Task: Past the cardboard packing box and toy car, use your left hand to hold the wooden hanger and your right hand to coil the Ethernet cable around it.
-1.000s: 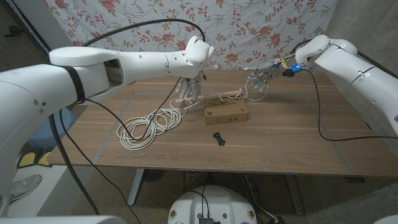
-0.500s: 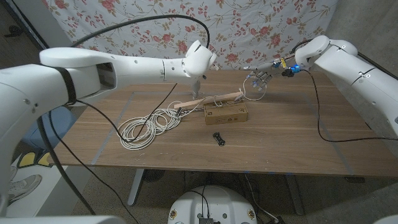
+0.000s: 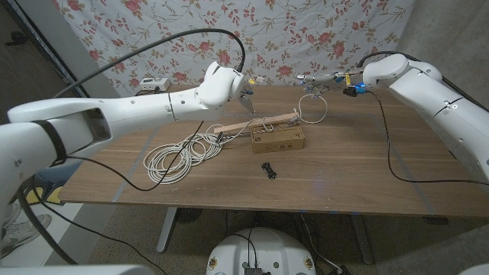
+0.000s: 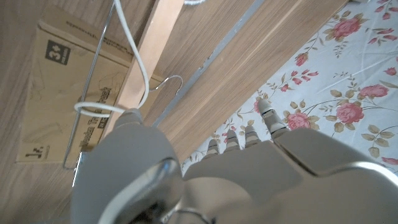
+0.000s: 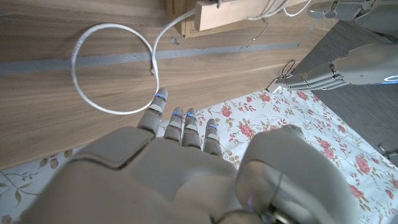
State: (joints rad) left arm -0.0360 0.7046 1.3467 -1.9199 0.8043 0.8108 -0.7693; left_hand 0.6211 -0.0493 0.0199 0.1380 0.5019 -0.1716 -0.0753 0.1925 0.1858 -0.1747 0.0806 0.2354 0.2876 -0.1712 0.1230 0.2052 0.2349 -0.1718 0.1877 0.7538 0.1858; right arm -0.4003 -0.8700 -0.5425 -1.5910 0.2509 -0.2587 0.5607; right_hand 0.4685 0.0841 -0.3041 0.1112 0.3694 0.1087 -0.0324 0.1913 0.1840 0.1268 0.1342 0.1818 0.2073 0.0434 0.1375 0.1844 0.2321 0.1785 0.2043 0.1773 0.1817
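The wooden hanger (image 3: 260,122) lies slanted across the cardboard box (image 3: 279,140), with turns of white Ethernet cable around its bar (image 4: 155,43). Most of the cable sits as a loose coil (image 3: 183,153) on the table to the left, and one loop (image 3: 313,111) lies past the hanger's right end. My left hand (image 3: 246,95) hovers above the hanger's left part with straight fingers (image 4: 249,134), holding nothing. Beyond the loop (image 5: 112,68) near the far edge, my right hand (image 3: 319,79) is raised with fingers (image 5: 180,121) extended and empty. The black toy car (image 3: 269,169) lies in front of the box.
A floral curtain (image 3: 306,38) hangs right behind the table's far edge. A small white device (image 3: 153,84) sits on the table's far left corner. The near and right parts of the wooden table (image 3: 359,168) are bare.
My left hand has lifted off the hanger's left end and drawn back toward the far edge. My right hand has risen away from the cable loop. The hanger stays on the box.
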